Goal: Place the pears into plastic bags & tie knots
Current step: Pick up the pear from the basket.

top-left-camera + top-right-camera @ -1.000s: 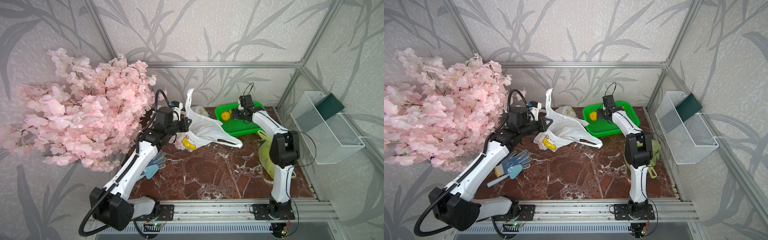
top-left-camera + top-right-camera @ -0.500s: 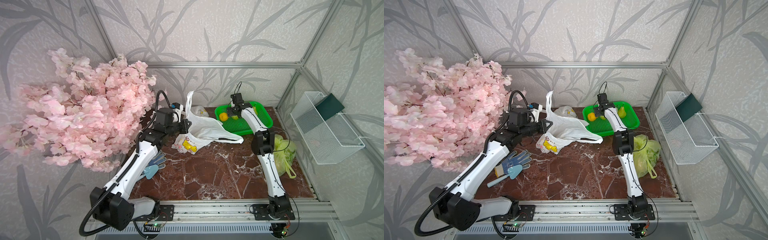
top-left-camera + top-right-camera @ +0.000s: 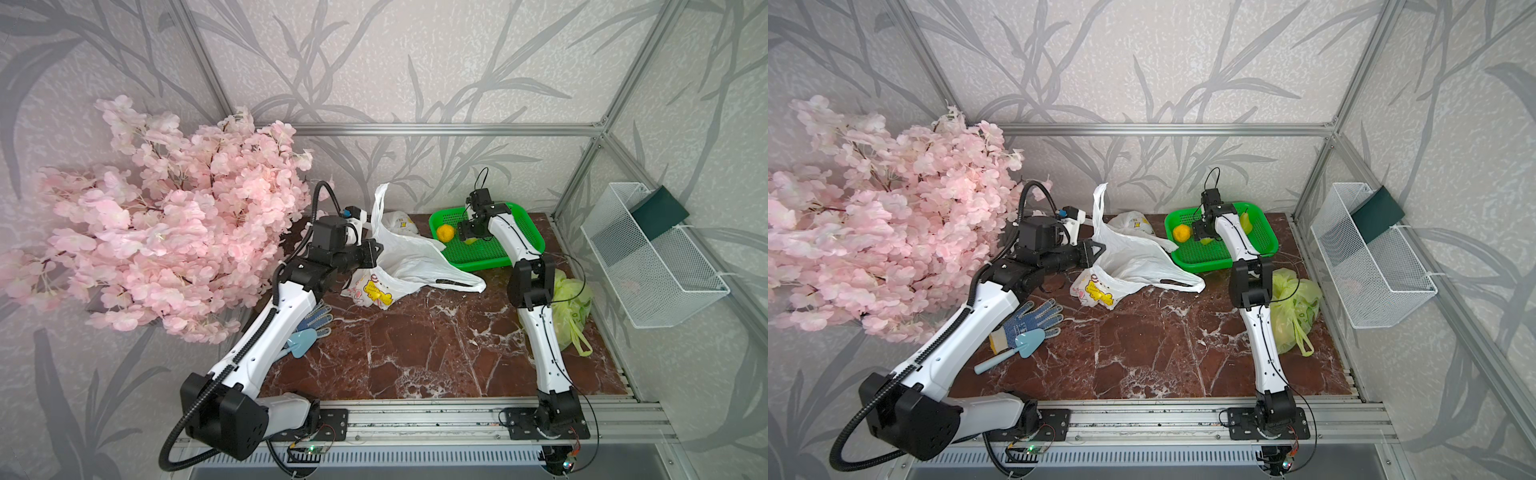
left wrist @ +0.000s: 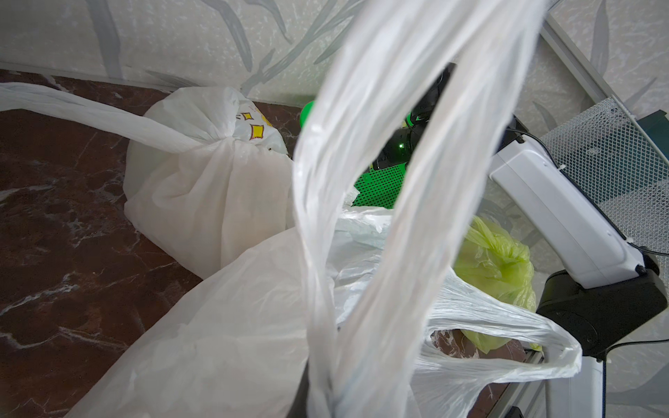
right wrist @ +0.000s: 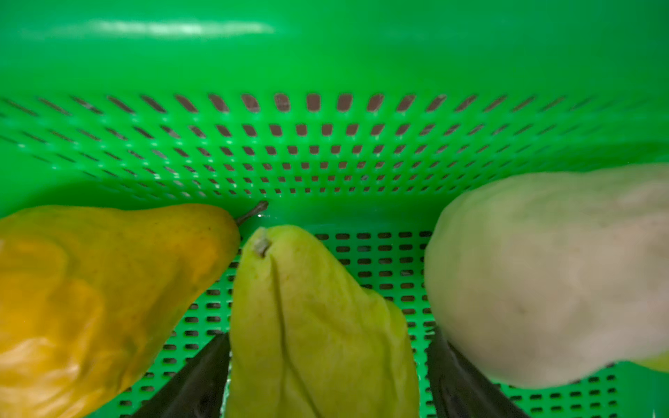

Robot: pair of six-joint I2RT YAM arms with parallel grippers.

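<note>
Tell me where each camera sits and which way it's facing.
Top views: high in front, looking down and back over the table; left arm and right arm show whole.
Left wrist: on the left arm, facing the right arm past the white bag handle in the left gripper.
Right wrist: down in the green basket; right gripper fingers flank a green pear.
Shared: all show the green basket.

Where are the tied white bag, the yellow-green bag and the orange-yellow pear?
tied white bag [image 4: 202, 195], left wrist view, on its bulging body.
yellow-green bag [image 3: 572, 301], in a top view, on the middle of its crumpled body.
orange-yellow pear [image 5: 94, 289], right wrist view, on its wide body.
</note>
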